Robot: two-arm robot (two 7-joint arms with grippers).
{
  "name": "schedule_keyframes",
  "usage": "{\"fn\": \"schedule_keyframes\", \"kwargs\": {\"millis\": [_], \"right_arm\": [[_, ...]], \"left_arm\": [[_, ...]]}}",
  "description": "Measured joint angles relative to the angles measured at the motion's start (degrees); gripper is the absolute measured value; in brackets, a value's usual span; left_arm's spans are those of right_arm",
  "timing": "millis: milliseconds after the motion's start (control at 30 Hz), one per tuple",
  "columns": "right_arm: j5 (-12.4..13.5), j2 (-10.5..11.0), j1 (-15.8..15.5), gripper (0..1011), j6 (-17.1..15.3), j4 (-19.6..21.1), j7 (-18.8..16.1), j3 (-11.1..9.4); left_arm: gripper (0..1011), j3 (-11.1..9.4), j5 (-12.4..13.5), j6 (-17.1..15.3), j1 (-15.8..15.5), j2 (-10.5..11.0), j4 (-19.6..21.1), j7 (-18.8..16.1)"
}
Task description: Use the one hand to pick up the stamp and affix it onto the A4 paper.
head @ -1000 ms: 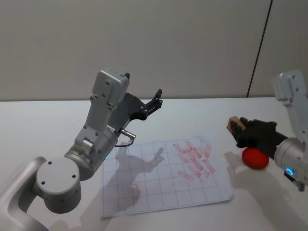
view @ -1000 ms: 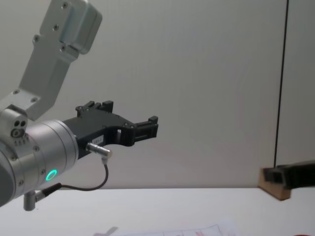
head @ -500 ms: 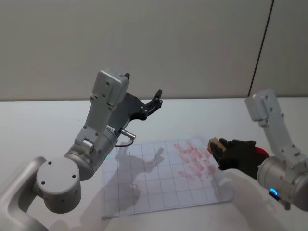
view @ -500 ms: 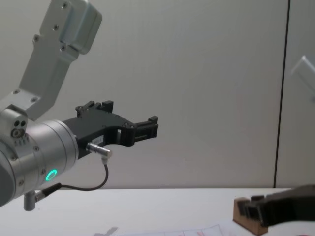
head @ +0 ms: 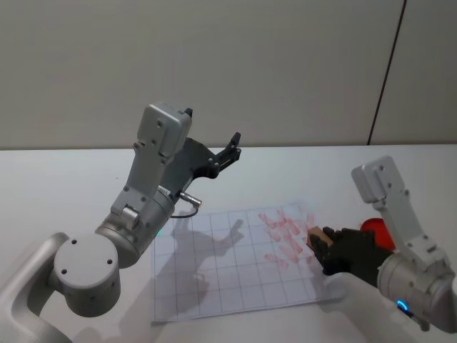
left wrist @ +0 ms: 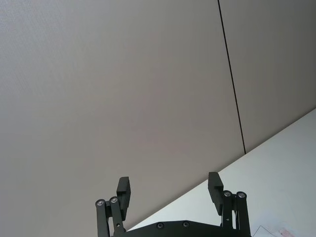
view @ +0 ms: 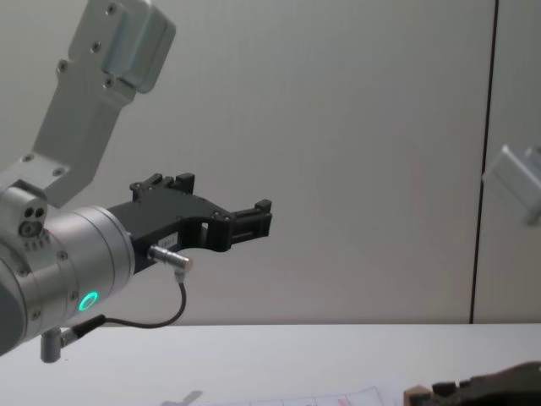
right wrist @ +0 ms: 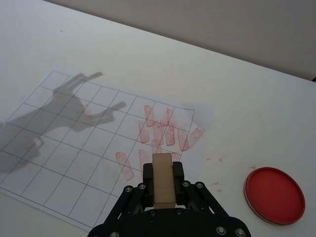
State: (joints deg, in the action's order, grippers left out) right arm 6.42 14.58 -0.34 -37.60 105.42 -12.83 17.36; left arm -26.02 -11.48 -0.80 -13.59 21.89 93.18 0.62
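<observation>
My right gripper [head: 318, 241] is shut on the stamp [head: 318, 235], a small light-brown wooden block. It hovers low over the right edge of the A4 paper [head: 228, 275], a white gridded sheet with red ink marks [head: 285, 232]. In the right wrist view the stamp [right wrist: 162, 178] sits between the black fingers, above the paper [right wrist: 69, 148] near its red marks [right wrist: 163, 128]. The chest view catches the stamp [view: 416, 394] at the bottom edge. My left gripper [head: 232, 146] is open and raised high above the table, as also seen in the left wrist view [left wrist: 169, 190] and chest view [view: 254, 216].
A round red ink pad [right wrist: 274, 195] lies on the white table [head: 57, 179] to the right of the paper, partly hidden behind my right arm in the head view [head: 375, 229]. The left arm casts a shadow on the paper's left half.
My right gripper has carried the stamp leftward from beside the ink pad and lowered it to the paper's right edge. The left arm has not moved.
</observation>
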Motion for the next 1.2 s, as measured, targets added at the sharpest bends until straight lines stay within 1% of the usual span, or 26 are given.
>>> {"fn": "schedule_keyframes", "kwargs": {"millis": [333,567,867,1200], "right_arm": [[-1.9,0.2,-0.3,214,2.4,-2.5,-1.3,0.7],[-3.6,-0.1,-0.1,214,4.5,-5.0,-2.4,1.4],[-4.6,-0.4,0.0,214,5.7,-7.1,-3.2,1.9],[-4.8,-0.4,-0.1,214,6.2,-8.4,-3.4,2.1]], "left_arm": [[1001,0.0,0.0,0.0,0.0,0.0,0.0,0.0],[1001,0.0,0.0,0.0,0.0,0.0,0.0,0.0],[1001,0.0,0.0,0.0,0.0,0.0,0.0,0.0],[1002,0.0,0.0,0.0,0.0,0.0,0.0,0.0]]}}
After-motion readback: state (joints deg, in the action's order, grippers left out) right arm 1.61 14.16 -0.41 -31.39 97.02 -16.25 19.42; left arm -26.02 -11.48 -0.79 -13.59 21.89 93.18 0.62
